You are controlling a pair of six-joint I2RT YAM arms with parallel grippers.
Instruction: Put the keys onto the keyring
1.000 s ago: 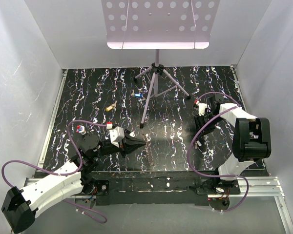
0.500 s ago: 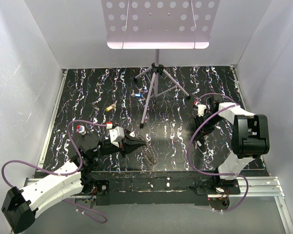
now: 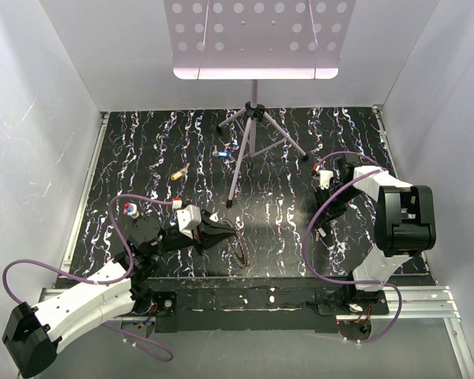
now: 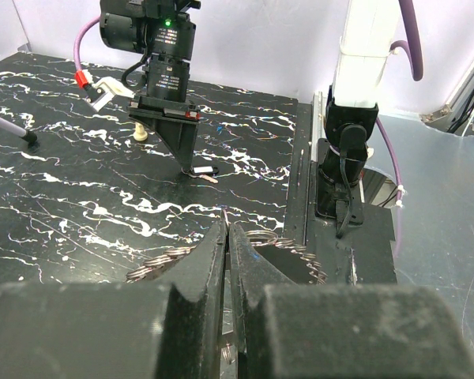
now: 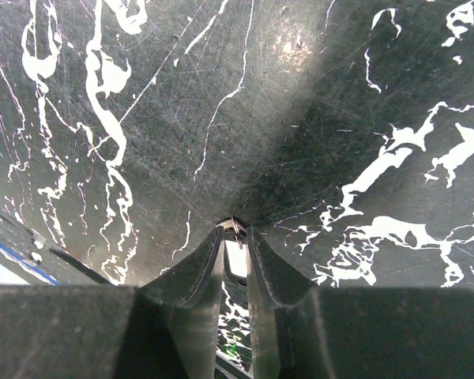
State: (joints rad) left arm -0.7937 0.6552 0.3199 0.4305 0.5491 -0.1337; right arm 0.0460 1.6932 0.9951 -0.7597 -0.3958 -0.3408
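My left gripper (image 3: 231,230) (image 4: 227,226) is shut on the keyring (image 3: 242,250), a toothed silvery ring that sticks out on both sides of the fingers in the left wrist view (image 4: 163,261), well above the table's near edge. My right gripper (image 3: 319,231) (image 5: 235,234) points straight down at the table and is closing on a small silvery key (image 5: 237,257). In the left wrist view a key with a dark head (image 4: 206,172) lies at that gripper's tips (image 4: 186,164). A brass key (image 3: 178,172) and a blue-headed key (image 3: 223,154) lie further back.
A tripod stand (image 3: 251,140) stands at the back middle under a perforated white tray (image 3: 253,39). One tripod foot (image 3: 230,204) lies just beyond my left gripper. White walls close in the left, right and back. The black mounting rail (image 3: 245,290) runs along the near edge.
The keyring has swung down below my left gripper's tips, toward the near edge. My right arm's elbow has shifted slightly back; its gripper stays at the same spot.
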